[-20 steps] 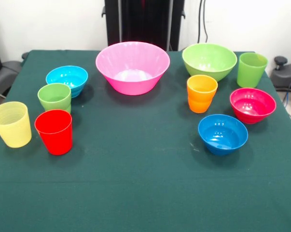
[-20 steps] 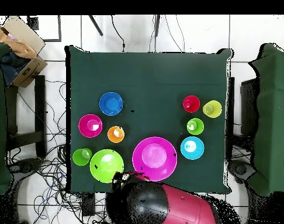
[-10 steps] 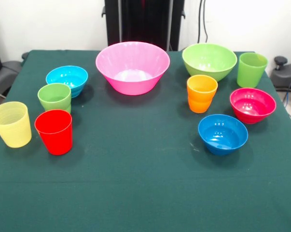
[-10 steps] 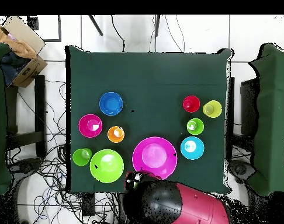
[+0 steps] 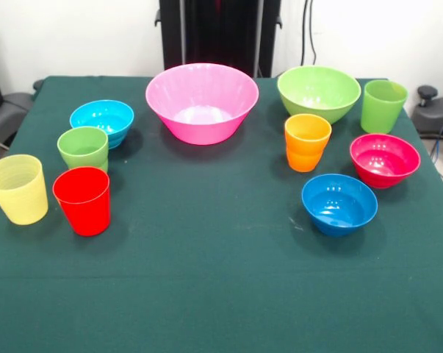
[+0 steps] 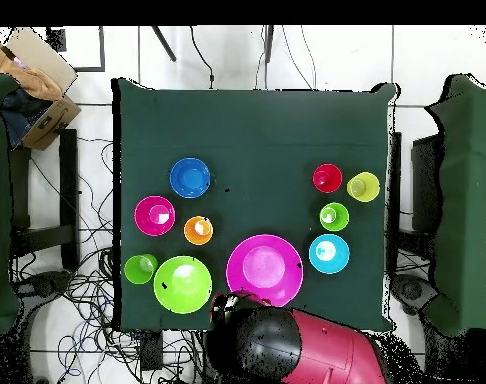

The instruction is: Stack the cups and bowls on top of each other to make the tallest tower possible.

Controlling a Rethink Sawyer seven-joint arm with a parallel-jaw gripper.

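Gripper state cannot be told: only the red and black arm [image 6: 287,348] shows in the overhead view, bunched at the worktop's [image 5: 221,279] robot-side edge beside the large pink bowl [image 5: 201,101]. Nothing is stacked; every piece stands apart on the green worktop. In the front view, the light blue bowl [image 5: 102,122], small green cup [image 5: 83,148], pale yellow cup [image 5: 17,189] and red cup [image 5: 82,200] sit left. On the right stand the lime green bowl [image 5: 318,93], taller lime green cup [image 5: 383,106], orange cup [image 5: 307,142], magenta bowl [image 5: 384,159] and darker blue bowl [image 5: 339,204].
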